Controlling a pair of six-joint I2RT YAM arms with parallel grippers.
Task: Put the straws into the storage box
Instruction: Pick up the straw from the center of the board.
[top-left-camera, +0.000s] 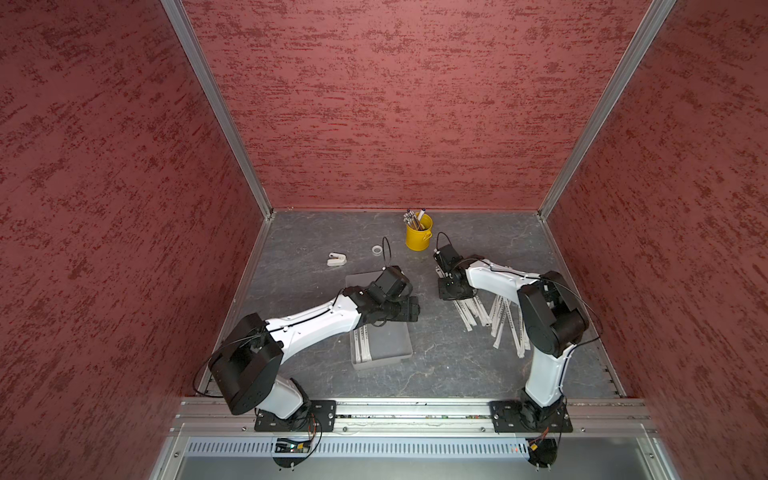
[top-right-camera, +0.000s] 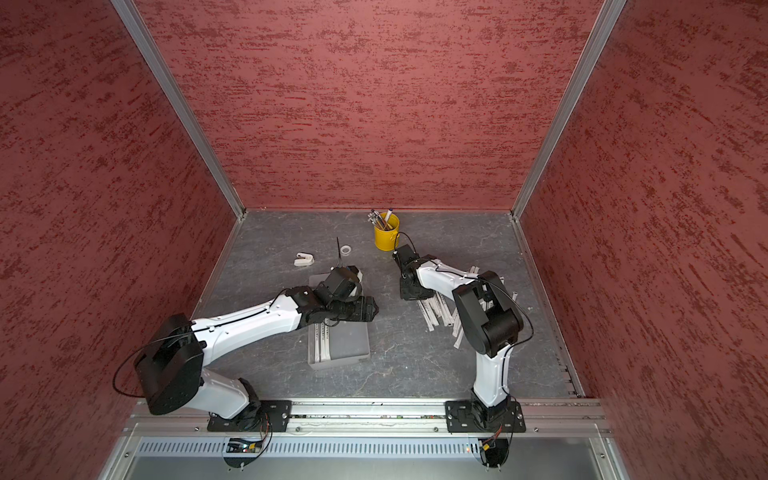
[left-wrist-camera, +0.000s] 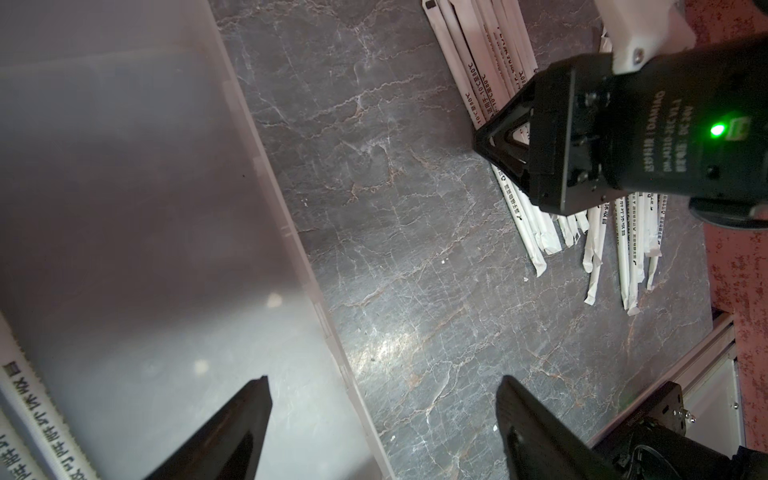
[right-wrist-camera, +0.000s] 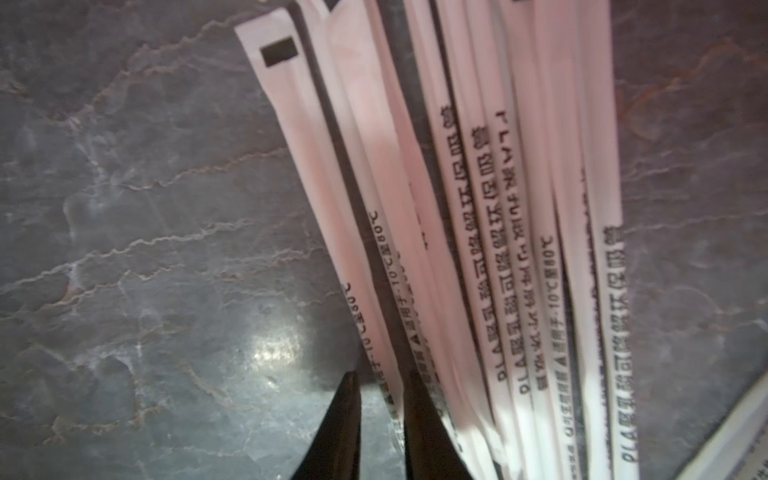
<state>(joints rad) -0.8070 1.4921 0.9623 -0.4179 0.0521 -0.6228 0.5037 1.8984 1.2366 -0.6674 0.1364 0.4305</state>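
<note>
Your left tool (left-wrist-camera: 382, 380) hangs over the storage box (top-left-camera: 388, 343) wall, fingers apart and empty. A few straws (top-left-camera: 362, 347) lie inside. To the right, the loose pile (top-left-camera: 498, 320) fans across the tabletop (top-left-camera: 436, 365), where your right tool (right-wrist-camera: 382, 386) is lowered to the straws, fingers part open.

White shells and black joints are making up the left arm (top-left-camera: 316, 322) and right arm (top-left-camera: 494, 276); thin black cables (top-left-camera: 299, 319) are trailing along, a green light (left-wrist-camera: 715, 130) glowing.
</note>
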